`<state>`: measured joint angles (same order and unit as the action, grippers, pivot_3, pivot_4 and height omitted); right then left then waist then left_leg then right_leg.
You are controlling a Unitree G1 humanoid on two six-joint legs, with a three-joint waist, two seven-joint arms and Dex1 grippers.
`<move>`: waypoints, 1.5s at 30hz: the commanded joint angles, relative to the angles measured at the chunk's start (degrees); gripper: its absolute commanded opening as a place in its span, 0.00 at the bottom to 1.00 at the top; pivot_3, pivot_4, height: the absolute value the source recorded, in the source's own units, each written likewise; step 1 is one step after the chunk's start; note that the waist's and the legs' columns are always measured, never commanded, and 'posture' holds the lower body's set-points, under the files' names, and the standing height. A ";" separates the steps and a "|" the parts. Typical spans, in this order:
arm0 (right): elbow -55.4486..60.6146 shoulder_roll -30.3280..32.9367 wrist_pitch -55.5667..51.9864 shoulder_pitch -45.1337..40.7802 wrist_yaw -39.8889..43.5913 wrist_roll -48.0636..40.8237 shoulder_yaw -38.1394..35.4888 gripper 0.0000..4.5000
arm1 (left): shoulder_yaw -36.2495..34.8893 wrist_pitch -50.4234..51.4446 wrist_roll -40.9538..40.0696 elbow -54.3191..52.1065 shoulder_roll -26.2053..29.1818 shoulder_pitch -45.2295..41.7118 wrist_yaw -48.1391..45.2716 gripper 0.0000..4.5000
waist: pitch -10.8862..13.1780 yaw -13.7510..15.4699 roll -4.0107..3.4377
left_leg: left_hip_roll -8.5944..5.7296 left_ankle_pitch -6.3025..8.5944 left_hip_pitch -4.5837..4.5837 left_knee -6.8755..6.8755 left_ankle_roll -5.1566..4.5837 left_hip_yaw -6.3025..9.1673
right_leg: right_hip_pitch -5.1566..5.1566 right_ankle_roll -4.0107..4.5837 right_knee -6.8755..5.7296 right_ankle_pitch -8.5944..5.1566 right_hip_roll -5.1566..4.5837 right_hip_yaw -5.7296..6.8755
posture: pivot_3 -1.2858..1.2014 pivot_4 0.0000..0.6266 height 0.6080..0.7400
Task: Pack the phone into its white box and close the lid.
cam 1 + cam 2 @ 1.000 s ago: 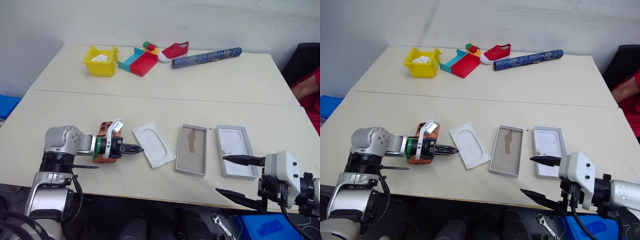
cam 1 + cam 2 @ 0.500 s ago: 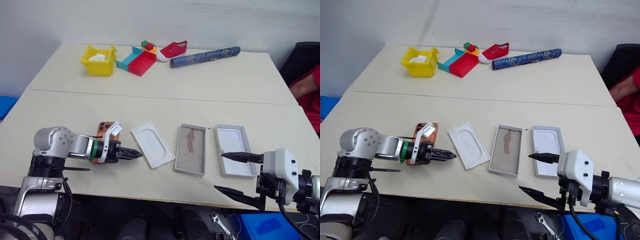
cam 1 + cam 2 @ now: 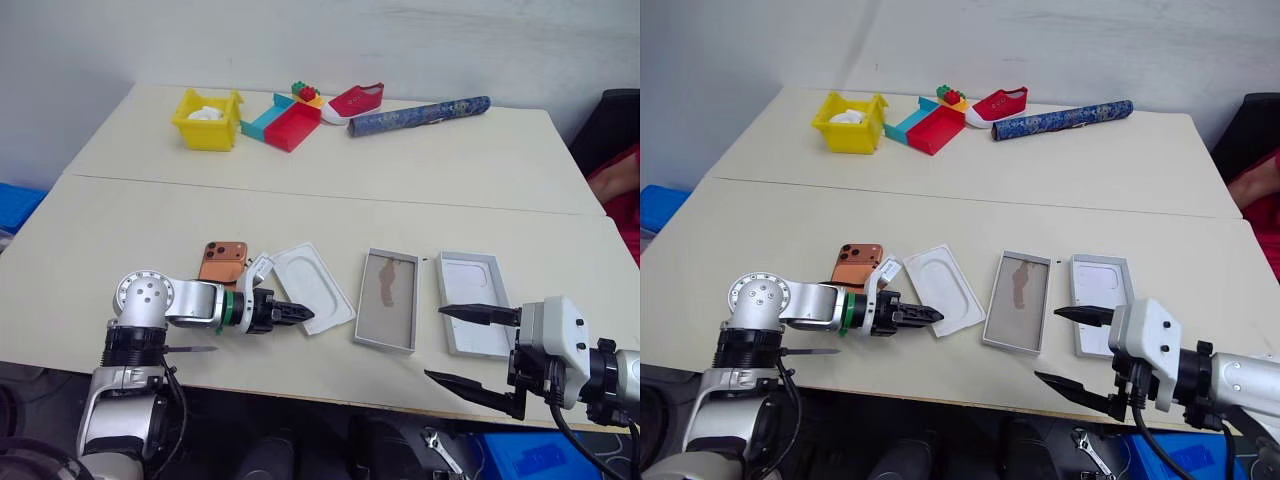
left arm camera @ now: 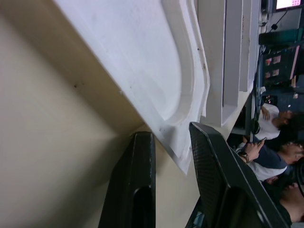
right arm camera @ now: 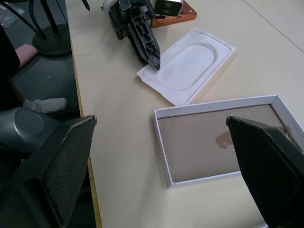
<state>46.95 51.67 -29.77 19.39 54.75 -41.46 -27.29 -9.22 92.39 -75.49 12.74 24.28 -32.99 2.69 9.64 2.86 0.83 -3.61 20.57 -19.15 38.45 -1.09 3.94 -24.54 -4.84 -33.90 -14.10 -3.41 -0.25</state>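
Observation:
The copper-orange phone (image 3: pixel 220 262) lies back up on the table, touched by nothing. Just right of it my left gripper (image 3: pixel 300 316) points at the near corner of a flat white insert (image 3: pixel 315 288). In the left wrist view its fingers (image 4: pixel 137 180) stand a little apart, open, with that corner of the insert (image 4: pixel 156 71) at the gap. The white box (image 3: pixel 388 298) with its tan floor lies right of the insert, and the lid (image 3: pixel 472 315) lies beside it, white inside up. My right gripper (image 3: pixel 470 345) hangs wide open over the table's front edge, near the lid.
A yellow bin (image 3: pixel 205 108), red and teal trays (image 3: pixel 280 122), a red shoe (image 3: pixel 352 100) and a blue patterned roll (image 3: pixel 420 113) stand along the far table. A person in red (image 3: pixel 620 175) sits at the right edge.
My left gripper moved right, from over the phone to the insert's near corner, and its fingers parted slightly. The phone now lies uncovered. The right gripper kept still.

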 commanded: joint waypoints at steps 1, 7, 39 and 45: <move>1.39 -0.09 0.60 0.40 0.01 -0.57 -1.86 1.00 | -2.75 0.11 -0.81 0.68 -2.40 1.52 4.59 0.07 | -0.02 0.23 0.01 | 0.00 0.00 0.00 0.02 0.00 0.00 | 0.01 0.00 0.00 0.00 0.00 0.01 | 0.52 0.24 1.00; 1.88 0.16 0.41 0.62 -0.08 -0.93 -2.21 1.00 | -4.60 0.11 -3.04 0.50 -3.16 2.28 7.65 0.00 | -0.08 0.20 -0.03 | -0.02 0.00 0.01 0.20 0.04 0.00 | 0.05 -0.02 -0.11 0.01 -0.01 0.00 | 0.52 0.24 1.00; -18.88 -4.44 16.84 -19.08 -2.93 31.43 40.61 0.11 | 18.26 0.11 3.99 -2.48 26.81 -10.16 -48.53 0.00 | -0.11 -1.56 0.25 | -0.08 -0.23 -0.55 -0.18 0.11 0.06 | -0.73 0.18 -0.16 -0.10 -0.02 0.05 | 0.52 0.24 1.00; -18.66 -2.54 19.43 -15.51 -0.42 31.53 40.05 0.01 | 19.68 0.11 1.48 -4.42 22.20 -11.02 -46.32 0.00 | -0.10 -1.49 0.29 | -0.08 -0.24 -0.55 -0.16 0.10 0.07 | -0.71 0.17 -0.18 -0.09 -0.02 0.05 | 0.52 0.24 1.00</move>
<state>26.96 48.61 -11.63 3.25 53.43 -9.69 13.55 10.61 92.47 -72.01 9.68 47.01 -42.49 -44.22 9.54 1.37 1.12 -3.68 20.33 -19.70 38.29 -0.99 4.00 -25.26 -4.67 -34.08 -14.20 -3.44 -0.20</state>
